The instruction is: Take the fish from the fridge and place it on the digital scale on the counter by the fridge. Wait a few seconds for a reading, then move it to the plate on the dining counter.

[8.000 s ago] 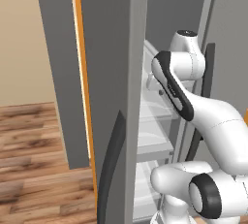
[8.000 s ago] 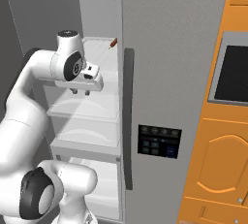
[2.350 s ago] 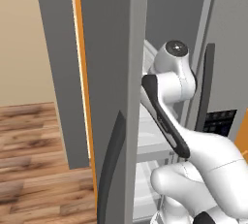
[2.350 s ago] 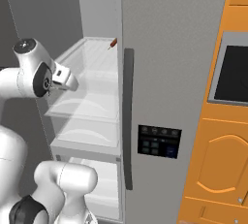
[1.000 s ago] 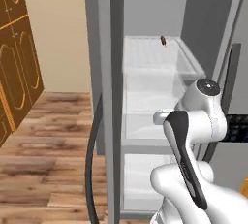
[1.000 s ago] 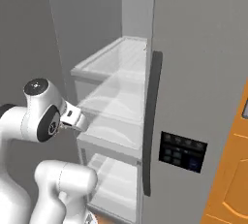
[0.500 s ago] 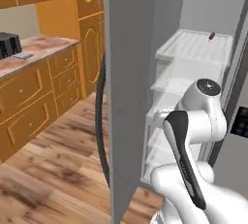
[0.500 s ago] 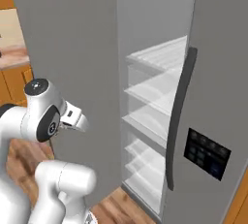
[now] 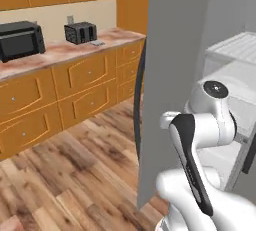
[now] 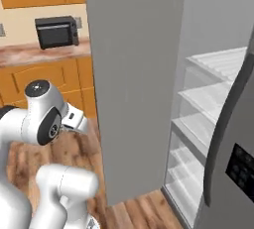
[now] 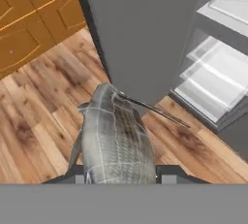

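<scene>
A grey scaled fish (image 11: pixel 116 140) stands lengthwise between my gripper's (image 11: pixel 122 173) fingers in the hand view, and the gripper is shut on it above the wooden floor. The fridge (image 9: pixel 175 50) stands open to my right, its grey door broadside in front of me and its white shelves (image 10: pixel 218 94) behind. Far left runs the counter (image 9: pixel 50 54) with orange drawers. On it, the small flat digital scale (image 9: pixel 97 42) lies just right of the black toaster (image 9: pixel 81 32). The plate and most of the dining counter are out of view.
A black microwave (image 9: pixel 20 39) sits on the counter left of the toaster. The open fridge door (image 10: pixel 134 74) stands close in front of the arm. The wooden floor (image 9: pixel 75 165) stretches between me and the counter.
The whole picture has swung: the base has turned away from the fridge interior, and the counter with microwave and toaster has come into sight. The fish stays in the gripper.
</scene>
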### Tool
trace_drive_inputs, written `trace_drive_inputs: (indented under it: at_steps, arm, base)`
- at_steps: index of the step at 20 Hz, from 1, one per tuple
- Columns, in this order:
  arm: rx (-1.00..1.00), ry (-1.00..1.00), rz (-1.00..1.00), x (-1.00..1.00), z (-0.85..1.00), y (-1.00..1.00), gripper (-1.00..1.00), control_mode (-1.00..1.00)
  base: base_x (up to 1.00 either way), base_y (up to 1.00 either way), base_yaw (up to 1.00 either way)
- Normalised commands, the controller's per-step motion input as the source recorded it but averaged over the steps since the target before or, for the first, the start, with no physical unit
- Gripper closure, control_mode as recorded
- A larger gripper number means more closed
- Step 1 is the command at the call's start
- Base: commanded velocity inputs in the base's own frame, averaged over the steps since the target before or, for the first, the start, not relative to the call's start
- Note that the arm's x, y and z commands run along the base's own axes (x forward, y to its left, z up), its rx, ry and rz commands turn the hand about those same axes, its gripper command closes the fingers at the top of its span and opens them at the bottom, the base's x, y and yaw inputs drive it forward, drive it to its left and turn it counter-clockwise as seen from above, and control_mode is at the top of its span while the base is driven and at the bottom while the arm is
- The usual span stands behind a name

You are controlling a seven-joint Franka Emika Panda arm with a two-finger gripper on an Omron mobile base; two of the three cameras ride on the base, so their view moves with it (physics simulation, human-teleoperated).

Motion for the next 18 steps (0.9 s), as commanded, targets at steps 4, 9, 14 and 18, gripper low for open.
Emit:
trace_drive_inputs:
  at_steps: [4,9,14,18]
  arm:
    - [0.00,0.00,0.00,0.00,0.00,0.00,1.00,1.00]
    - [0.00,0.00,0.00,0.00,0.00,0.00,1.00,1.00]
    - [0.00,0.00,0.00,0.00,0.00,0.00,1.00,1.00]
    - [0.00,0.00,0.00,0.00,0.00,0.00,1.00,1.00]
  base:
    - [0.00,0.09,0.79]
    - [0.02,0.25,0.77]
    - [0.65,0.02,0.45]
    - [1.00,0.00,0.09]
